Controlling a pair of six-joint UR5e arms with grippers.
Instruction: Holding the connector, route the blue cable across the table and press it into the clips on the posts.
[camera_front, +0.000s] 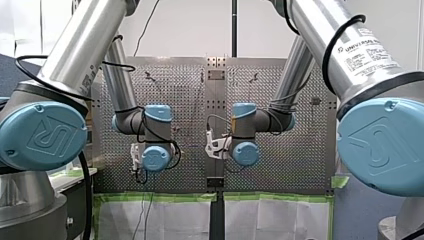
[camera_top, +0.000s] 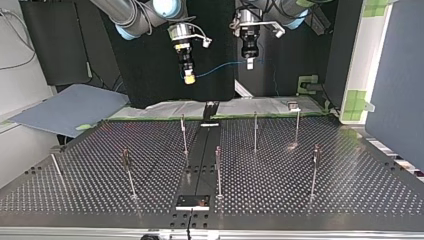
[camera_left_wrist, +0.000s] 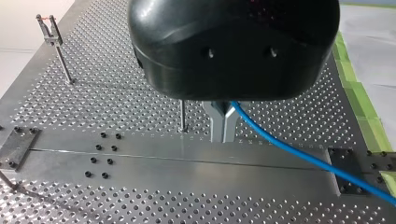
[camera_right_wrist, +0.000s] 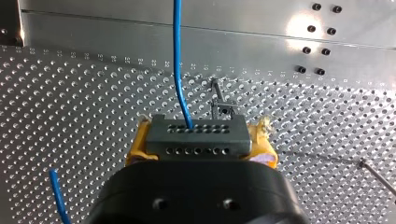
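In the top view both grippers hang high above the perforated table (camera_top: 310, 200). My right gripper (camera_top: 189, 76), at that view's left, is shut on the grey connector (camera_right_wrist: 196, 135), which sits between its yellow pads (camera_right_wrist: 135, 150). The blue cable (camera_right_wrist: 177, 56) leaves the connector's top and sags across (camera_top: 220, 67) to my left gripper (camera_top: 249, 63). In the left wrist view my left gripper (camera_left_wrist: 223, 126) has its metal fingers shut on the blue cable (camera_left_wrist: 289, 149), which trails away beside them. Thin posts with clips (camera_top: 255, 131) stand on the table below, apart from the cable.
A metal rail (camera_top: 202, 160) runs down the table's middle to a black plate (camera_top: 192, 201). Several more posts (camera_top: 127, 170) (camera_top: 315, 170) stand on both sides of it. One clip post (camera_right_wrist: 223, 108) is just ahead of the connector. A grey-blue mat (camera_top: 70, 110) lies past the table's edge.
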